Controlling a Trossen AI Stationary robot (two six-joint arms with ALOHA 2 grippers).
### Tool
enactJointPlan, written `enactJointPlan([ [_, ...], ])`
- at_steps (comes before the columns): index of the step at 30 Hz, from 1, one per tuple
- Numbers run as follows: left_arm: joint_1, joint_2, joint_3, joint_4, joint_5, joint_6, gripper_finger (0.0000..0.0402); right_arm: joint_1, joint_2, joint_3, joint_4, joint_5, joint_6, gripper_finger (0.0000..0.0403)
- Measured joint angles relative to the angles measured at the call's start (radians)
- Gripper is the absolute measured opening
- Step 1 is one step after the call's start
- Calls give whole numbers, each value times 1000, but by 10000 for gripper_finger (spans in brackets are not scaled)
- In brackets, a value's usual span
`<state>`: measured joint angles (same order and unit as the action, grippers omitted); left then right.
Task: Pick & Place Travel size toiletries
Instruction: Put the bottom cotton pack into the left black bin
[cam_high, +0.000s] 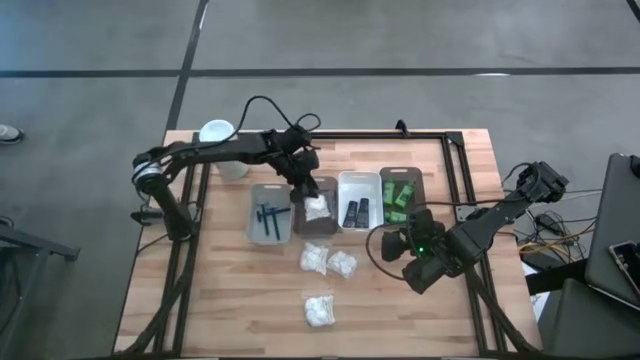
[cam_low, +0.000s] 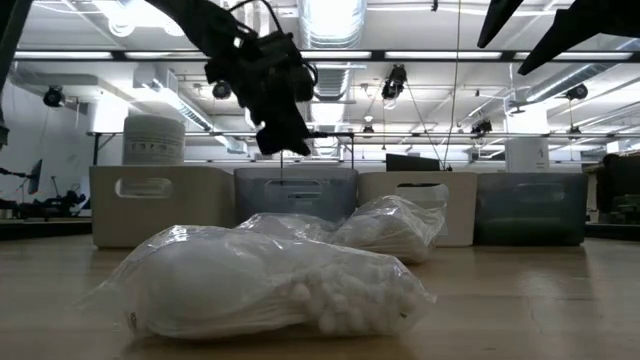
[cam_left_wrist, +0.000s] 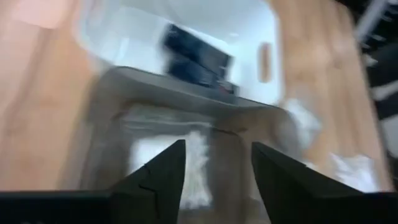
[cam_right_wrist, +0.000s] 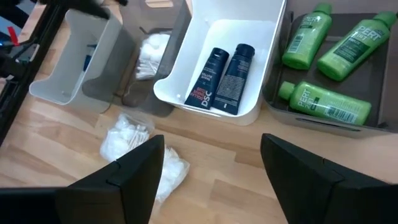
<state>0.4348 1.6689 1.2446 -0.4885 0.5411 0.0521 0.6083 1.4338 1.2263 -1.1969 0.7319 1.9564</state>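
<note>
My left gripper (cam_high: 305, 185) (cam_left_wrist: 217, 174) hangs open and empty over the brown tray (cam_high: 315, 222), where one white crinkly packet (cam_left_wrist: 186, 163) lies on the floor. Three more packets (cam_high: 315, 258) (cam_high: 342, 264) (cam_high: 318, 310) lie on the wood nearer the front edge. Thin dark razors (cam_high: 270, 215) lie in the grey tray, two short black tubes (cam_right_wrist: 225, 78) in the white tray, and green bottles (cam_right_wrist: 323, 99) in the dark tray. My right gripper (cam_high: 398, 243) (cam_right_wrist: 211, 174) waits open above the table, near the white and dark trays.
A tall white cylindrical container (cam_high: 217, 135) stands at the table's far left corner. The four trays sit side by side in a row across the middle. Bare wood (cam_high: 220, 300) lies at the near left. In the low view the packets (cam_low: 270, 280) fill the foreground.
</note>
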Motion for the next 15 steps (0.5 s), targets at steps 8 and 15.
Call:
enactJointPlan([
  [8, -247, -88, -5, -138, 39, -5, 196, 0, 0, 0, 1, -45, -29, 283],
  [15, -605, -74, -9, -141, -281, 216, 184, 0, 0, 0, 8, -90, -66, 297],
])
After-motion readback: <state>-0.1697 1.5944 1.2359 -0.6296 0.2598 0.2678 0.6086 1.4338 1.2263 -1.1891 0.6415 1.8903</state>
